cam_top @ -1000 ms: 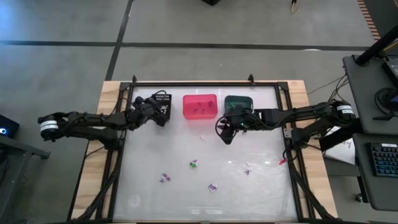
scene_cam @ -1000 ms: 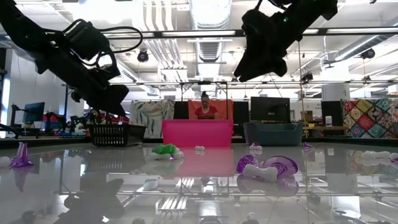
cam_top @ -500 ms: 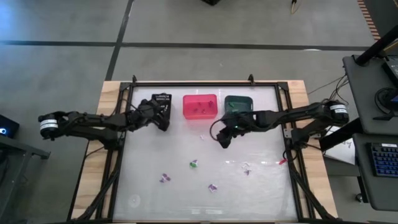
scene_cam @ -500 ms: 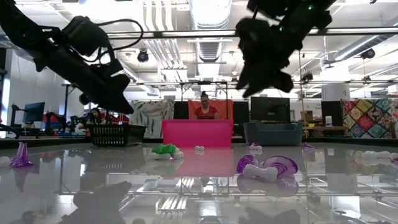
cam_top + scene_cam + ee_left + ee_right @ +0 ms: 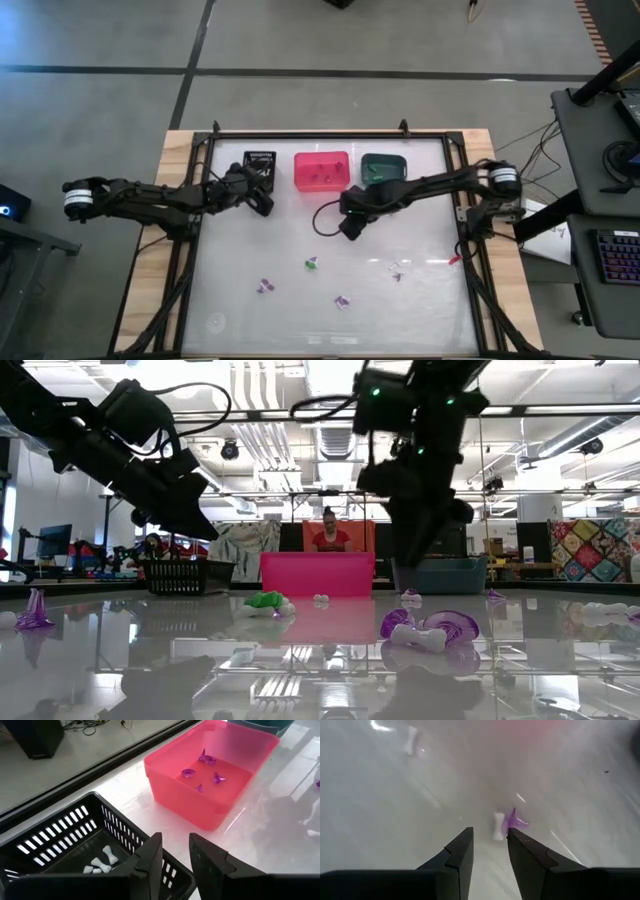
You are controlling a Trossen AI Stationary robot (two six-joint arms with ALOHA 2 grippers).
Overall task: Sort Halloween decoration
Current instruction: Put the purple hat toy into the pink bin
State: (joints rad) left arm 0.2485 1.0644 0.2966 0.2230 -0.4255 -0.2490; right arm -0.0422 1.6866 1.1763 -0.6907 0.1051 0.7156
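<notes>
1. High view: the left gripper (image 5: 262, 203) hovers at the near edge of the black bin (image 5: 259, 163). The right gripper (image 5: 348, 228) hangs over the table (image 5: 420, 300) in front of the pink bin (image 5: 321, 171), beside the teal bin (image 5: 382, 167). Loose trinkets (image 5: 312, 264) lie scattered on the near half of the table.
2. Low view: both arms hang above the surface; a green trinket (image 5: 266, 601) and a purple trinket with a white bone (image 5: 425, 630) lie on it.
3. Left wrist view: the fingers (image 5: 152, 855) stand slightly apart, holding nothing, over the black bin, where white bones (image 5: 101, 864) lie. Purple trinkets (image 5: 202, 770) lie in the pink bin.
4. Right wrist view: the fingers (image 5: 461, 852) are parted and empty, above a white bone (image 5: 498, 825) touching a purple piece (image 5: 513, 821).
</notes>
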